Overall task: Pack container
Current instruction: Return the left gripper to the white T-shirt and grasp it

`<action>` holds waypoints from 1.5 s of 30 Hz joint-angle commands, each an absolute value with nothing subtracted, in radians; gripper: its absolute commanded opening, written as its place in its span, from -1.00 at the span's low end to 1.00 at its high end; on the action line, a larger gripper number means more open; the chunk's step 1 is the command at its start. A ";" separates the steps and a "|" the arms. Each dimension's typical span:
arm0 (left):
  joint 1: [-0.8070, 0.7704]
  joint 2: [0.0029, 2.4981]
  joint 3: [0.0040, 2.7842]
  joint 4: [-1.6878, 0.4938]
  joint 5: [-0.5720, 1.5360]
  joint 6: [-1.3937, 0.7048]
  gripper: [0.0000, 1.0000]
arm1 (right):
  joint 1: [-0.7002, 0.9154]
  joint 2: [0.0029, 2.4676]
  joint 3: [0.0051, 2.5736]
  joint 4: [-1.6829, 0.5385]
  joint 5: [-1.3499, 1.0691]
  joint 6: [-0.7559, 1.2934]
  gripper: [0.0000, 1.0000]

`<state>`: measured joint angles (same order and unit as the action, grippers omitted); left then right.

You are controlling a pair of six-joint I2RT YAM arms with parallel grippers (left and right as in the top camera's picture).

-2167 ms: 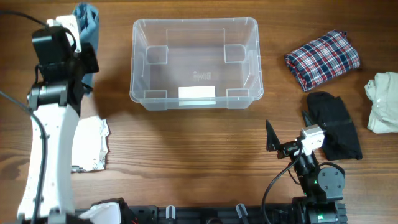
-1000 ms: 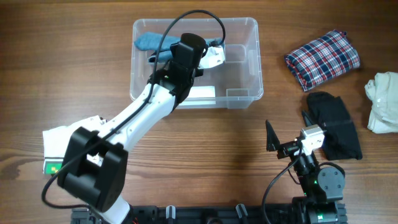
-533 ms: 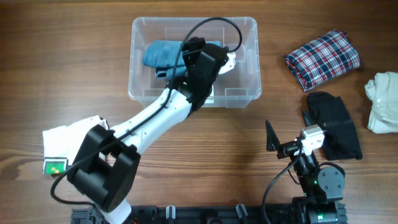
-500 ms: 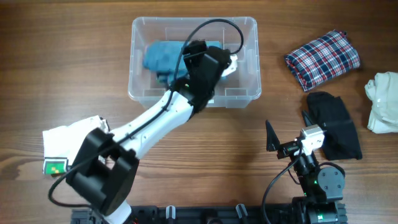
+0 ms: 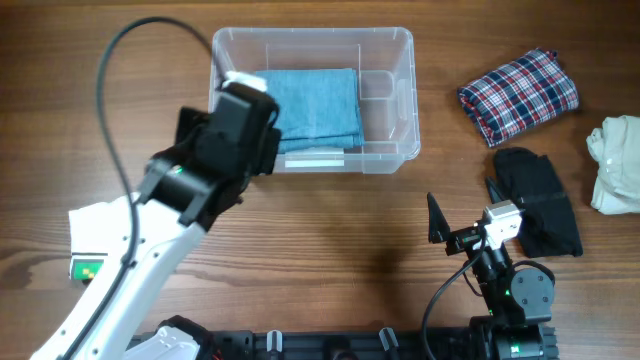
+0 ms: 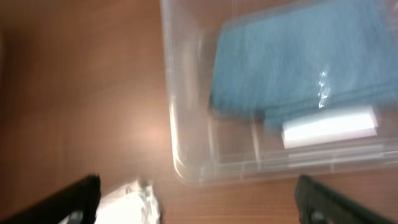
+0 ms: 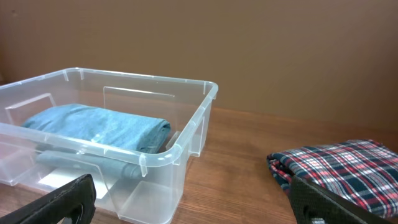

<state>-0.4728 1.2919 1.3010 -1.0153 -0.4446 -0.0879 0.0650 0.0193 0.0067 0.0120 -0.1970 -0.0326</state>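
Observation:
The clear plastic container [image 5: 403,100] stands at the back middle of the table. A folded blue garment [image 5: 315,105] lies flat inside it, toward its left side. My left gripper [image 6: 199,205] is open and empty, hovering over the container's front-left corner [image 6: 177,165]; in the overhead view its arm [image 5: 225,145] covers that corner. My right gripper [image 5: 467,205] stands open and empty near the front right, facing the container [image 7: 186,134], where the blue garment [image 7: 93,126] shows through the wall.
A folded plaid garment [image 5: 518,93] lies right of the container. A black garment [image 5: 540,200] and a cream one [image 5: 618,165] lie at the right edge. A white garment [image 5: 100,225] lies at the front left. The container bears a white label [image 6: 329,126].
My left gripper opened and let go of the blue garment, which now lies flat in the container. The left arm pulled back to the container's front left. The right arm stayed still.

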 commanded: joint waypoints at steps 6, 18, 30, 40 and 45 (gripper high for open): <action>-0.182 1.276 1.192 -1.301 -0.292 -0.480 0.99 | 0.069 0.011 0.005 0.014 -0.184 -0.050 1.00; 0.022 1.277 0.913 -1.090 -0.303 -0.479 1.00 | 0.069 0.011 0.005 0.014 -0.184 -0.050 0.99; 0.057 1.387 0.777 -0.870 -0.304 -0.476 0.99 | 0.069 0.012 0.005 0.014 -0.184 -0.050 0.99; 0.057 1.517 0.732 -0.708 -0.335 -0.476 1.00 | 0.069 0.012 0.005 0.014 -0.184 -0.050 1.00; 0.059 1.567 0.732 -0.681 -0.377 -0.476 1.00 | 0.069 0.012 0.005 0.014 -0.183 -0.050 0.99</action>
<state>0.0502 1.5410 0.7395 -0.6888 -0.3302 -0.4625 0.0650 0.0193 0.0067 0.0116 -0.1970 -0.0322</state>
